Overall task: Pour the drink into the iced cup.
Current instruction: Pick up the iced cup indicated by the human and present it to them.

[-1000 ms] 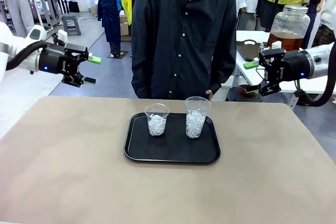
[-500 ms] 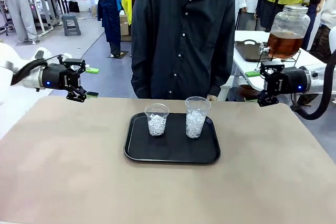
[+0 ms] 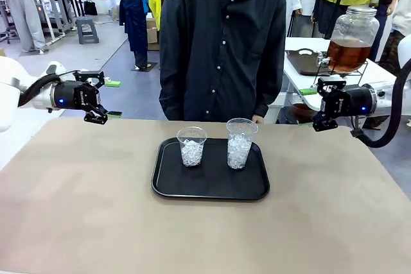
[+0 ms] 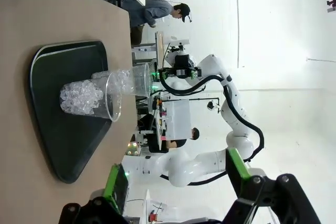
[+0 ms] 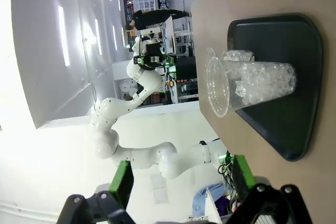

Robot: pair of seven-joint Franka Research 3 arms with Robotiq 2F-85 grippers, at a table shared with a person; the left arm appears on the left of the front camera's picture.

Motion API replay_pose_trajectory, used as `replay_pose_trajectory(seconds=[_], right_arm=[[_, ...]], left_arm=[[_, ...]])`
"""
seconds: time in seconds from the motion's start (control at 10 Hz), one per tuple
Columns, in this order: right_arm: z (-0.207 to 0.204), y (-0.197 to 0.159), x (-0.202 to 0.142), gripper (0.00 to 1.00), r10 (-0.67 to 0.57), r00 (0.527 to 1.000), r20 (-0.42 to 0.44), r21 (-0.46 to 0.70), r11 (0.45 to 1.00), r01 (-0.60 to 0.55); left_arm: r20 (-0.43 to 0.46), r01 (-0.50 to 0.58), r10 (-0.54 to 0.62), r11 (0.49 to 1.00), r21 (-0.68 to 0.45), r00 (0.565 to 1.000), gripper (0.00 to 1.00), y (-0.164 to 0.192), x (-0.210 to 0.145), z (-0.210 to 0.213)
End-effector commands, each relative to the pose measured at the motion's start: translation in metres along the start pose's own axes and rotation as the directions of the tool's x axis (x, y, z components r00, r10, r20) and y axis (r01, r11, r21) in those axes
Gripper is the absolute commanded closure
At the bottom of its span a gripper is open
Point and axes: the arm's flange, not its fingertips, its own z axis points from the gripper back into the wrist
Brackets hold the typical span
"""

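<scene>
Front view: left end effector (image 3: 110, 99) and right end effector (image 3: 311, 108) both spread apart, empty; drink (image 3: 347, 56) in jar (image 3: 354, 27) beyond the right one, iced cups (image 3: 239, 145) on tray (image 3: 212, 187) between both; risk of toppling a light cup or slopping past its rim through hasty tilting.

Tray (image 3: 212, 185) centre frame on tabletop (image 3: 90, 210). On it, toward the far edge: left cup (image 3: 191, 146), right cup (image 3: 241, 144), side by side. Person (image 3: 221, 43) behind, upper centre. Jar (image 3: 354, 25) holding drink (image 3: 349, 56) upper right. Left tool (image 3: 113, 99) mid left, right tool (image 3: 312, 108) mid right.
</scene>
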Motion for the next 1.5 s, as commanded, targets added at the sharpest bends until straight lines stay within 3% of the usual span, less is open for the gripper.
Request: replay_pose_trajectory(seconds=[0.0, 1.4], right_arm=[[-0.0003, -0.0012, -0.0005, 0.00, -0.002, 1.000, 0.002, -0.002, 1.000, 0.002], [-0.0003, -0.0012, -0.0005, 0.00, -0.002, 1.000, 0.002, -0.002, 1.000, 0.002]], left_arm=[[-0.009, -0.006, 0.006, 1.000, -0.013, 1.000, 0.00, 0.0036, -0.0013, 0.0006], [-0.009, -0.006, 0.006, 1.000, -0.013, 1.000, 0.00, 0.0036, -0.0013, 0.0006]])
